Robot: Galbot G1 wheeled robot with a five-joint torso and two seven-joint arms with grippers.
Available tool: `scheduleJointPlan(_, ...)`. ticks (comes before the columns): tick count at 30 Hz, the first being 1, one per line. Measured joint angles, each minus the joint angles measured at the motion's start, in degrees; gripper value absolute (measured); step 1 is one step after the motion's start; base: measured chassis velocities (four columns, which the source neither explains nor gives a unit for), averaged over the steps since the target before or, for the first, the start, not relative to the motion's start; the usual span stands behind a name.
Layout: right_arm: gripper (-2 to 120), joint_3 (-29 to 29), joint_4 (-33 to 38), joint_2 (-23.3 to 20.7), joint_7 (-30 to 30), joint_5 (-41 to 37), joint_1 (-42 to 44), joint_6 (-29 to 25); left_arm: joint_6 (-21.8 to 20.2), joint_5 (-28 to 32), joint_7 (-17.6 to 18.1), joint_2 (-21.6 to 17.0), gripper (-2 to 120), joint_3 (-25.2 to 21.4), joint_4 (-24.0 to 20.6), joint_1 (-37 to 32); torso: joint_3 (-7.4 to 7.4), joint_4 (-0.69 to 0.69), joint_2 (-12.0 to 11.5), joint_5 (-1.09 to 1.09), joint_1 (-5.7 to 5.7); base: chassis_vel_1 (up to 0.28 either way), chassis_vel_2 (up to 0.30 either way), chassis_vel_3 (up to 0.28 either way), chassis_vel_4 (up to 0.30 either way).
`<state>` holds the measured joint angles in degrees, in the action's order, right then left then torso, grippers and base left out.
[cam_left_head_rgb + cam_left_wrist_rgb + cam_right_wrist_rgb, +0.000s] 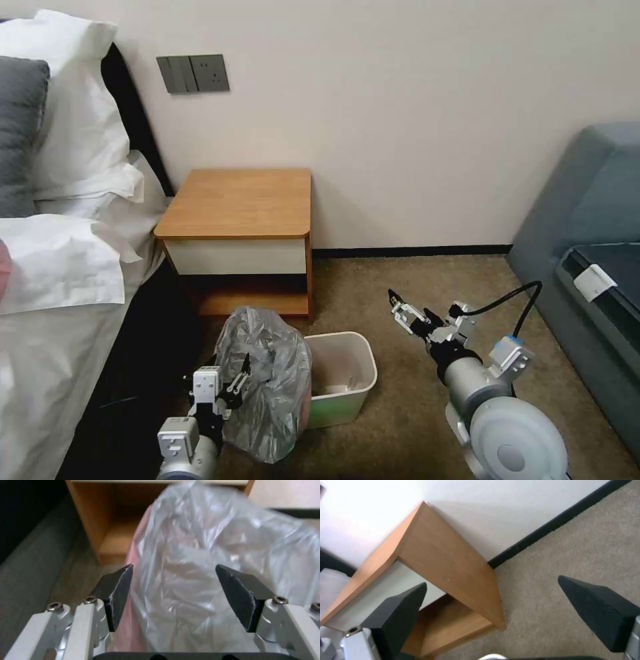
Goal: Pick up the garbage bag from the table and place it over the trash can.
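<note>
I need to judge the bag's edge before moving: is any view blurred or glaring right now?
Left wrist view: the garbage bag is soft, with white sheen on its folds and a smeared top edge; the left tool is sharper. Head view: even room light, the bag reads clearly beside the trash can. Right wrist view: bright wash on the wall, the table stays sharp.

Garbage bag [270, 373] translucent grey, pinkish edge; trash can [347, 393] cream-beige; table [240, 200] orange-brown, white drawer front.
</note>
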<state>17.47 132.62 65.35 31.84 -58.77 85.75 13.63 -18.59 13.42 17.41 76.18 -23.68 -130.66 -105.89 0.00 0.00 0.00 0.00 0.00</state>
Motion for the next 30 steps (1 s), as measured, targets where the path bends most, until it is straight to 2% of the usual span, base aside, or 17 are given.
scheduleJointPlan(12, 100, 0.0, -0.2, 0.4, -0.3, 0.8, 1.2, -0.5, -2.9, 2.1, 0.8, -0.1, 66, 1.8, 2.6, 3.2, 0.0, 0.0, 0.0, 0.0, 0.0, 0.0, 0.0, 0.0, 0.0)
scheduleJointPlan(30, 100, 0.0, 0.2, 1.4, -0.4, 2.6, 3.4, -1.5, -3.6, 2.4, 1.1, 0.4, 66, 4.5, 5.2, 6.1, 0.0, 0.0, 0.0, 0.0, 0.0, 0.0, 0.0, 0.0, 0.0)
